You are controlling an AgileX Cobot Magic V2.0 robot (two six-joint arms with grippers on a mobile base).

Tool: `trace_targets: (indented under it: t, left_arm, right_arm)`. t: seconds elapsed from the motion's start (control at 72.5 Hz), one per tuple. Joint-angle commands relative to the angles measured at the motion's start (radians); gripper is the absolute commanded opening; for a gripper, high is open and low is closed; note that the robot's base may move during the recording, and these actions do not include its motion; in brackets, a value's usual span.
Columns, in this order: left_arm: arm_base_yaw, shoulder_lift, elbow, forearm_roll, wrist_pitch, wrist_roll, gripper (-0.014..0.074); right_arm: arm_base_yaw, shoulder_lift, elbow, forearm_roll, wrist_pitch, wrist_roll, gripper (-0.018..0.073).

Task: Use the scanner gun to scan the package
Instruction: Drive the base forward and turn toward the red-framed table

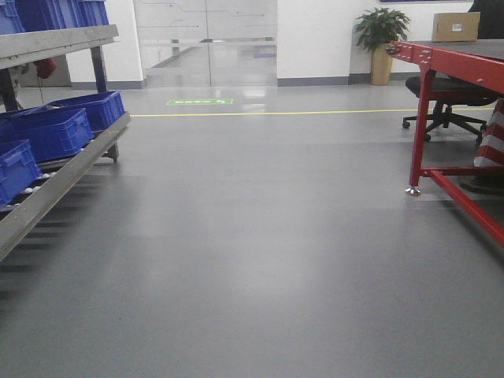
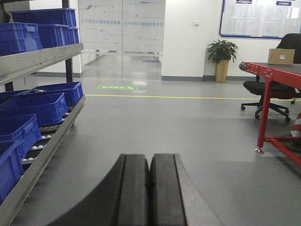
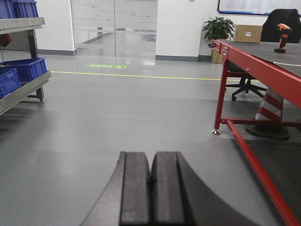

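Left gripper (image 2: 149,188) and right gripper (image 3: 151,188) are shown, fingers pressed together, empty. Scanner (image 3: 282,37) and box (image 3: 248,33) are set well ahead-right of the fingers on the table (image 3: 256,70); the scanner could be toppled by unspread fingers.

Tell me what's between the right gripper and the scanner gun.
Right wrist view: bare grey floor, then the red table's frame, before the scanner gun on top.

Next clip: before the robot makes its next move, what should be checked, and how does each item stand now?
1. Left gripper empty: ok, shut on nothing.
2. Right gripper empty: ok, shut on nothing.
3. Scanner gun found: ok, upright on red table.
4. Package found: ok, at the table's far end.
5. Barcode label visible: cannot tell, too small.
6. Both within reach: not ok, the table looks too far off.
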Motion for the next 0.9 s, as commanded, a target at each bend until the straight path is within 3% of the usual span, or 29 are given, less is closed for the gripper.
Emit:
trace_targets:
  t: [0.0,0.883]
  left_arm:
    - [0.003,-0.004,-0.002,-0.004,-0.017,-0.002,-0.0111]
    - [0.003,-0.004,-0.002,-0.004,-0.017,-0.002,-0.0111]
  right_arm:
    - [-0.005,-0.002,-0.001,0.001,-0.014,-0.007,-0.0169]
    - [-0.005,-0.002,-0.001,0.001,-0.014,-0.007,-0.0169]
